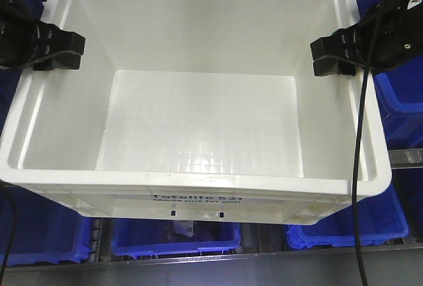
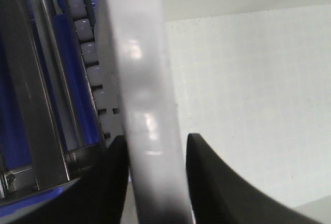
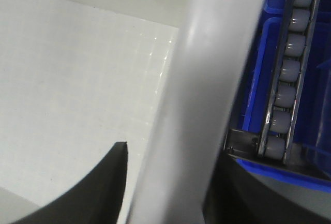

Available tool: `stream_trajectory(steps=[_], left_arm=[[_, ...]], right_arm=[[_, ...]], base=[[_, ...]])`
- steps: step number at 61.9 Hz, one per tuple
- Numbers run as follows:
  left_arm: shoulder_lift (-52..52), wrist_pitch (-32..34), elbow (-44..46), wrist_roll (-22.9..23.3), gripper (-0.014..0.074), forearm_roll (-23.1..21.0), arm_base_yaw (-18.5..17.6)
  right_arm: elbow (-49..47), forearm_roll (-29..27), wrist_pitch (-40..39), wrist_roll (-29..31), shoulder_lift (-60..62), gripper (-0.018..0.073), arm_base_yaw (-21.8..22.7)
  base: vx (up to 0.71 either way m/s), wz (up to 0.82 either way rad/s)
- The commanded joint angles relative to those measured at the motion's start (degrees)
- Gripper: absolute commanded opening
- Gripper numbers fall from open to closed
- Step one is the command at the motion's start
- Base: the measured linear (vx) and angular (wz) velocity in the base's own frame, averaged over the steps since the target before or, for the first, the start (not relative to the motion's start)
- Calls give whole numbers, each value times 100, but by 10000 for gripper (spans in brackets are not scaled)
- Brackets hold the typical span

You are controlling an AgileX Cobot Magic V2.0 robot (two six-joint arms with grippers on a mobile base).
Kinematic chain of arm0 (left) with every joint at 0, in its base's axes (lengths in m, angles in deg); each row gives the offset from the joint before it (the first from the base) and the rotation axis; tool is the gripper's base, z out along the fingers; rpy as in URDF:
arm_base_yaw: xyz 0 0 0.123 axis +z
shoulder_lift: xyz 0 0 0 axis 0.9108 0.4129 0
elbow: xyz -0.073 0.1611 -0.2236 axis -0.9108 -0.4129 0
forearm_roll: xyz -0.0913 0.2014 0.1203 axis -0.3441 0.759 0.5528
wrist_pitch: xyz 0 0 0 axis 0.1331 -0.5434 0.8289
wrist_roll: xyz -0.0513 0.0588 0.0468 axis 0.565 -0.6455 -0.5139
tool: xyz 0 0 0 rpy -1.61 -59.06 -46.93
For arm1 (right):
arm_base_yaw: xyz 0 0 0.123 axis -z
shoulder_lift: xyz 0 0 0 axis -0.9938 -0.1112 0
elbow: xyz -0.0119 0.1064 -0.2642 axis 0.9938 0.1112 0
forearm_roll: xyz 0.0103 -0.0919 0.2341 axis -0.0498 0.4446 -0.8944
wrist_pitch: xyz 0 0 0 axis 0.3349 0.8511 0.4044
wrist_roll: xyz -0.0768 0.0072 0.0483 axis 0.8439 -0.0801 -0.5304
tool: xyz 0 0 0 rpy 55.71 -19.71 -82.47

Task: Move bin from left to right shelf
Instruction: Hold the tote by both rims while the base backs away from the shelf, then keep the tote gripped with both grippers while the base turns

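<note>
A large empty white bin (image 1: 198,181) fills the front view, with print on its near wall. My left gripper (image 1: 58,53) straddles the bin's left rim (image 2: 142,105), one finger outside and one inside the wall. My right gripper (image 1: 334,58) straddles the right rim (image 3: 201,89) the same way. In the left wrist view my left gripper (image 2: 155,144) is shut on the rim. In the right wrist view my right gripper (image 3: 173,154) is shut on the rim. The bin sits level between the two arms, above the blue bins.
Blue bins (image 1: 175,240) sit under and around the white bin, also at the right (image 1: 403,94). Roller tracks run beside the bin on the left (image 2: 85,43) and right (image 3: 289,69). A metal shelf rail (image 1: 198,263) crosses the front.
</note>
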Motion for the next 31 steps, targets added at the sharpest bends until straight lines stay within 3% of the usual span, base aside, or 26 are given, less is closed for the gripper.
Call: stream_trajectory(steps=[1,31], left_arm=[[-301,414,228,-262,-5,-238,-27],[-301,414,228,-262,-5,-238,-27]], right_arm=[[-226,111,-491,60,233,-4,47],[-226,111,-486,60,233,-4,47]], base=[[-10,-5],[-11,-7]])
